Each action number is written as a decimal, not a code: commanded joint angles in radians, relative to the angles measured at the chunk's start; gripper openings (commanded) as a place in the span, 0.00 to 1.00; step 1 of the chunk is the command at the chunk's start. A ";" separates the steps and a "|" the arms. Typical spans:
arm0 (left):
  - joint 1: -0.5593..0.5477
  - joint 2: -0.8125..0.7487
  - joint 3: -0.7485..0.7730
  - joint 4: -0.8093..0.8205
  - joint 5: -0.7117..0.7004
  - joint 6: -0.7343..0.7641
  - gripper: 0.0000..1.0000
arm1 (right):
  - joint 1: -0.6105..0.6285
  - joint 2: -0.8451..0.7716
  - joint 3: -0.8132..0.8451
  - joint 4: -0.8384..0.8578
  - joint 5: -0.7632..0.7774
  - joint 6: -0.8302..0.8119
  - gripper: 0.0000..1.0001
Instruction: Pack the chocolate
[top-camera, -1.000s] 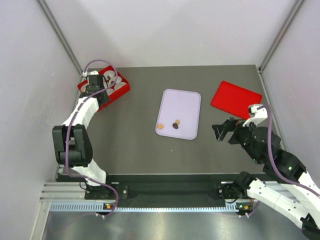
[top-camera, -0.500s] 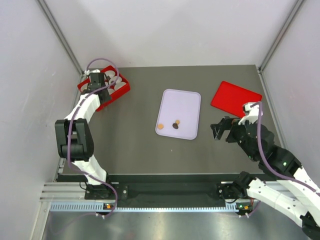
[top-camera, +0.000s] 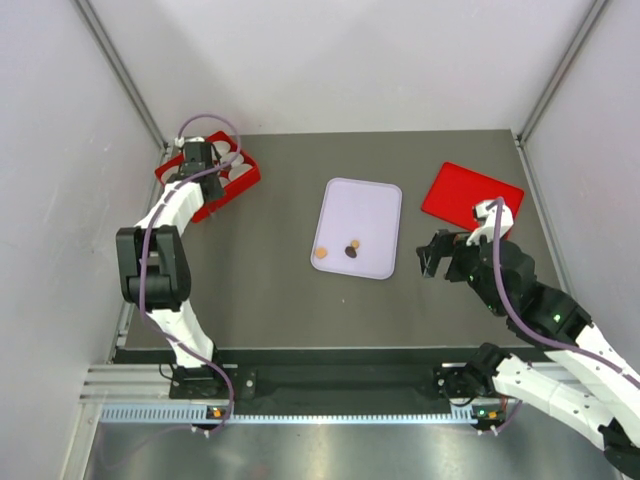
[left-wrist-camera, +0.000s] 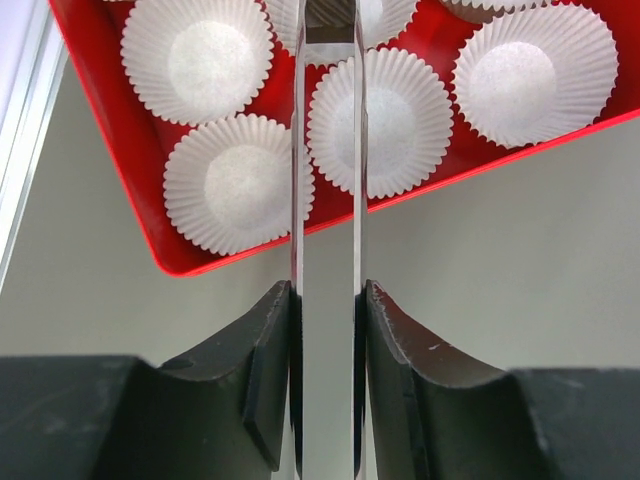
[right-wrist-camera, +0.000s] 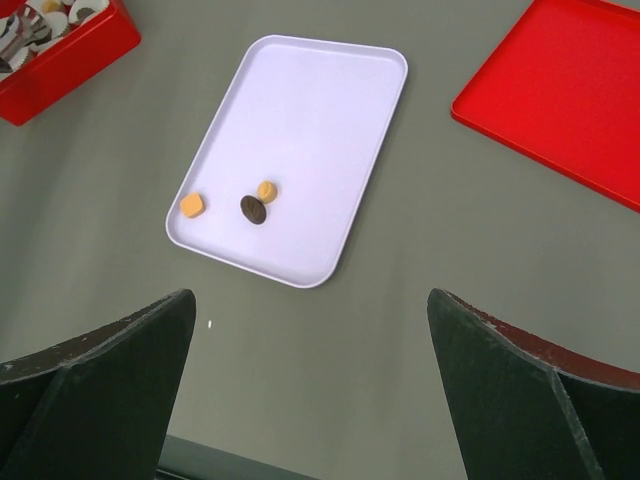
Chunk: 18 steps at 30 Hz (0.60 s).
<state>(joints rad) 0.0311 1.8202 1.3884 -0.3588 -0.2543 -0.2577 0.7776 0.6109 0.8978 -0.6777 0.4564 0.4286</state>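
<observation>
Three chocolate pieces (right-wrist-camera: 253, 209) on tray (right-wrist-camera: 310, 110); right gripper (top-camera: 433, 257) spread, left gripper (left-wrist-camera: 330, 40) shut over cups (left-wrist-camera: 218, 185).

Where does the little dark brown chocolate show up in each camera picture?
Top external: the dark chocolate lies near the pale tray's near edge.
Left wrist: not in it.
Right wrist: low on the tray, left of middle.
Shared landmark: the red box of paper cups, which is in all three views.
</observation>
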 joint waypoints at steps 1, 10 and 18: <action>0.001 0.004 0.054 0.049 0.009 0.021 0.37 | 0.003 0.004 0.050 0.050 0.013 -0.017 1.00; 0.000 0.008 0.080 0.043 0.050 0.041 0.45 | 0.003 0.035 0.056 0.059 -0.019 -0.025 1.00; -0.003 -0.045 0.049 0.047 0.062 0.040 0.45 | 0.003 0.047 0.047 0.064 -0.033 -0.066 1.00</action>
<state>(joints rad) 0.0311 1.8374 1.4380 -0.3588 -0.2081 -0.2287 0.7776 0.6491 0.8993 -0.6624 0.4408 0.4088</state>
